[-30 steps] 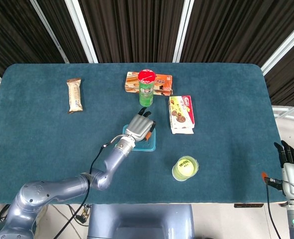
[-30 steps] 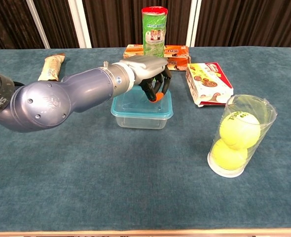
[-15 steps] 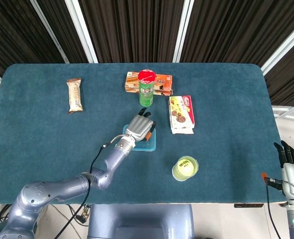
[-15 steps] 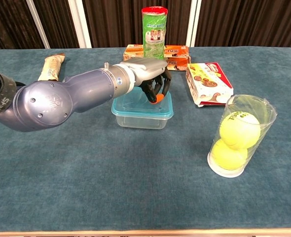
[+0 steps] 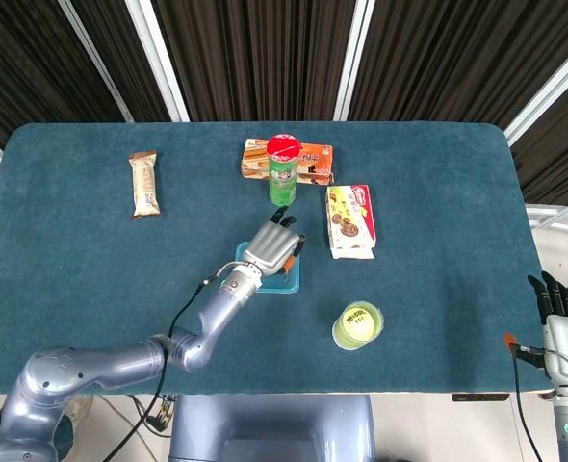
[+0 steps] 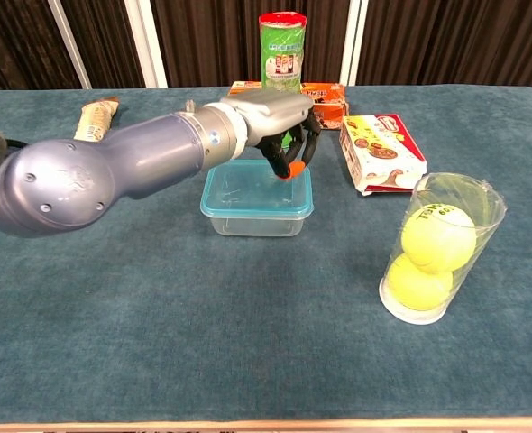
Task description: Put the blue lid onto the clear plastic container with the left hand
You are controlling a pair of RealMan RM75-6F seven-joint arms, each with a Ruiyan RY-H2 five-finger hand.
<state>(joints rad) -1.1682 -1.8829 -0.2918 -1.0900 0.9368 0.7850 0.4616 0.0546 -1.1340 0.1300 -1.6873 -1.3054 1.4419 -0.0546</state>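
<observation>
A: Where is the blue lid [image 6: 252, 185]?
B: Seated flat on the clear plastic container [image 6: 255, 219], mid-table, in front of the green can [image 6: 281, 50].
A: Left hand [image 6: 279, 135]?
B: Above the lid's far right corner, fingers curled down, holding nothing. Whether the fingertips [image 6: 295, 168] touch the lid, cannot tell.
A: Right hand [image 5: 558, 300]?
B: At the table's right edge, well apart from everything, fingers straight and close together, empty.
A: Near the container?
B: Cup of tennis balls [image 6: 435, 248] to its front right.
</observation>
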